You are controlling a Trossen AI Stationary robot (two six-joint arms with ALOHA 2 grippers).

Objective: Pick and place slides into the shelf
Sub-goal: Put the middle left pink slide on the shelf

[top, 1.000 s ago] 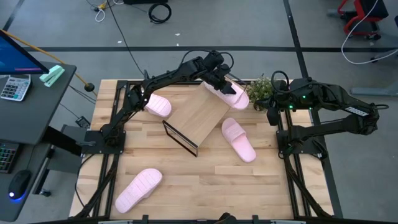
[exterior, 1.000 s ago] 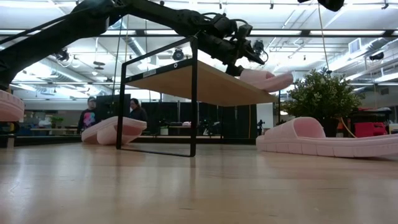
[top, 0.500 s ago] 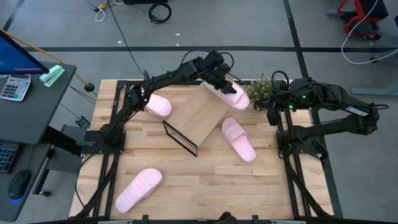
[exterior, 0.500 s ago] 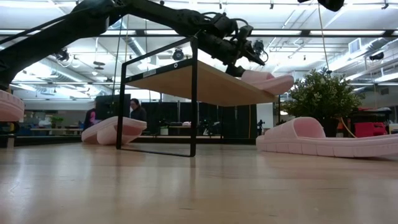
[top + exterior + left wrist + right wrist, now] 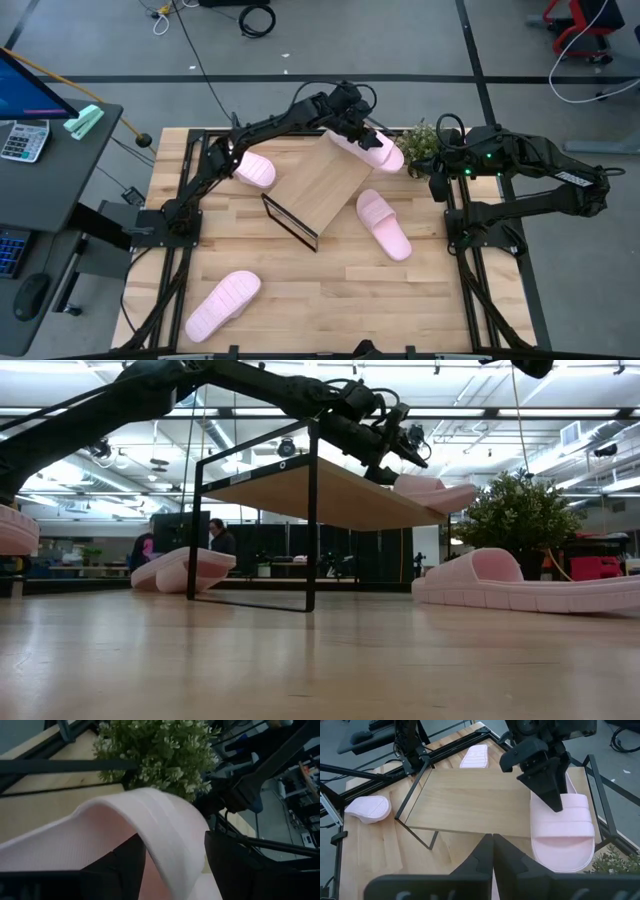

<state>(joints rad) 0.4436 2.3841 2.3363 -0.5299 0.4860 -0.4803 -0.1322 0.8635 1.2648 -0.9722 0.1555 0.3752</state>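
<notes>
Compared with a second ago, the left pincer (image 5: 360, 134) has carried its slide (image 5: 375, 150) slightly to the right, so that the sole now lies nearly level at the shelf (image 5: 322, 186) corner. Largest in the scene is the table (image 5: 330, 285), seen whole only in the high view. On it the shelf stands askew; the low view shows its board raised on a thin black frame, with the held slide (image 5: 432, 493) level with the board at its end. The left arm reaches across the board, its pincer pinching the slide by the wide strap, which the left wrist view shows passing between the two dark fingers (image 5: 227, 865). The right pincer (image 5: 492, 865), pressed together, waits near the table's right edge. Three more slides lie on the table: one right of the shelf (image 5: 385, 224), one left of it (image 5: 254, 170), one near the front-left corner (image 5: 222, 303). A small green plant (image 5: 419, 142) stands just beside the held slide. No legible writing appears.
</notes>
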